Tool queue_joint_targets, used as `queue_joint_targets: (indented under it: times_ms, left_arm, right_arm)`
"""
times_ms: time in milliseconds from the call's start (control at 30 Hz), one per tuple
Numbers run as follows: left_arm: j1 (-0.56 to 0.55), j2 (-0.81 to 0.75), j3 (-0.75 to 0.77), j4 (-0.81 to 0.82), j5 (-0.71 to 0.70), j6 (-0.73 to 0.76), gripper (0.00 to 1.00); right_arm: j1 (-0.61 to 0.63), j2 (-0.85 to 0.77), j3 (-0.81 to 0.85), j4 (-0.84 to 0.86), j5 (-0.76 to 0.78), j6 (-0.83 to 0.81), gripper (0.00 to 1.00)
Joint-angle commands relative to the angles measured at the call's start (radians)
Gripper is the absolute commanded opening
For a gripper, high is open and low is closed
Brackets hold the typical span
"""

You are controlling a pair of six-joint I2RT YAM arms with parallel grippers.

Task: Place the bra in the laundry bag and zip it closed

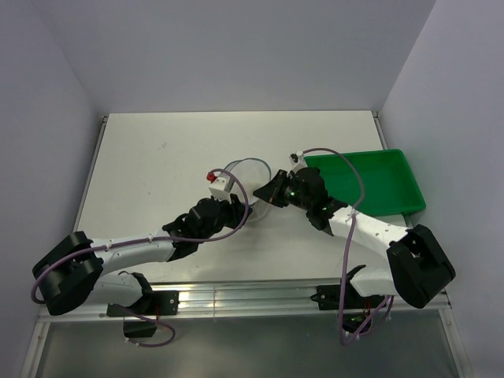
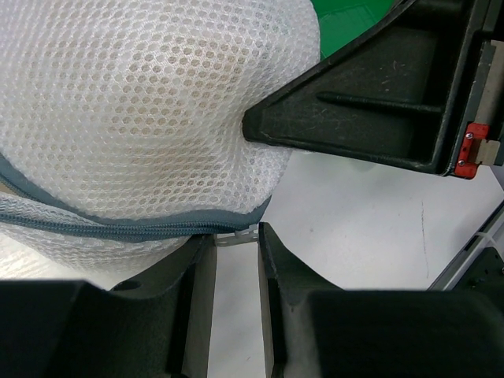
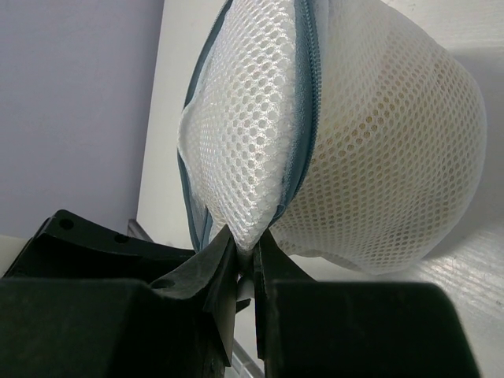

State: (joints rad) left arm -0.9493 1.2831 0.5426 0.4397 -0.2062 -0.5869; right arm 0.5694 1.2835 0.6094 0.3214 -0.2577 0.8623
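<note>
The laundry bag (image 1: pixel 249 178) is a round white mesh pouch standing on the table between my two grippers. A pale beige shape, the bra (image 3: pixel 386 150), shows through the mesh inside it. The grey zipper (image 2: pixel 118 227) runs open along the bag's edge to the small white pull tab (image 2: pixel 236 235). My left gripper (image 2: pixel 236 240) holds that tab between its fingertips, with only a narrow gap between the jaws. My right gripper (image 3: pixel 250 250) is shut on a pinch of the bag's mesh beside the zipper (image 3: pixel 303 118). One of its black fingers (image 2: pixel 354 110) presses into the bag's side.
The green plastic tray (image 1: pixel 378 185) stands at the right, just behind my right arm, and shows in the left wrist view (image 2: pixel 346 24). White tabletop (image 1: pixel 157 157) lies to the left and behind the bag. Grey walls close in the table's back and sides.
</note>
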Motion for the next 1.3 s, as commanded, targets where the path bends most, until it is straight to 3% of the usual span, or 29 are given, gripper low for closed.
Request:
queue_joint_targets:
  times_ms: [0, 667, 833, 867, 900, 1000, 1133, 1267]
  left_arm:
    - [-0.002, -0.053, 0.010, -0.019, -0.024, 0.025, 0.00]
    - [0.035, -0.220, -0.044, -0.117, 0.002, 0.038, 0.00]
    - [0.024, -0.166, 0.009, -0.101, 0.129, 0.041, 0.00]
    - [0.018, -0.153, 0.016, -0.096, 0.128, 0.036, 0.03]
    - [0.005, -0.136, 0.020, -0.091, 0.119, 0.019, 0.20]
    - [0.003, -0.107, 0.031, -0.075, 0.096, -0.033, 0.45]
    - [0.003, -0.084, 0.030, -0.047, 0.067, -0.057, 0.55]
    - [0.003, -0.038, 0.056, -0.032, 0.050, -0.063, 0.53]
  right_arm:
    - [-0.019, 0.010, 0.049, -0.012, 0.000, -0.039, 0.00]
    - [-0.040, -0.006, 0.053, -0.018, 0.003, -0.040, 0.00]
    - [-0.039, -0.007, 0.067, -0.022, 0.003, -0.042, 0.00]
    - [-0.036, -0.004, 0.069, -0.021, 0.002, -0.040, 0.00]
    - [-0.034, 0.000, 0.070, -0.021, 0.002, -0.040, 0.00]
    - [-0.034, 0.004, 0.064, -0.016, 0.003, -0.037, 0.00]
    - [-0.029, 0.000, 0.056, -0.007, -0.002, -0.034, 0.00]
    - [-0.025, -0.003, 0.049, 0.004, -0.006, -0.034, 0.00]
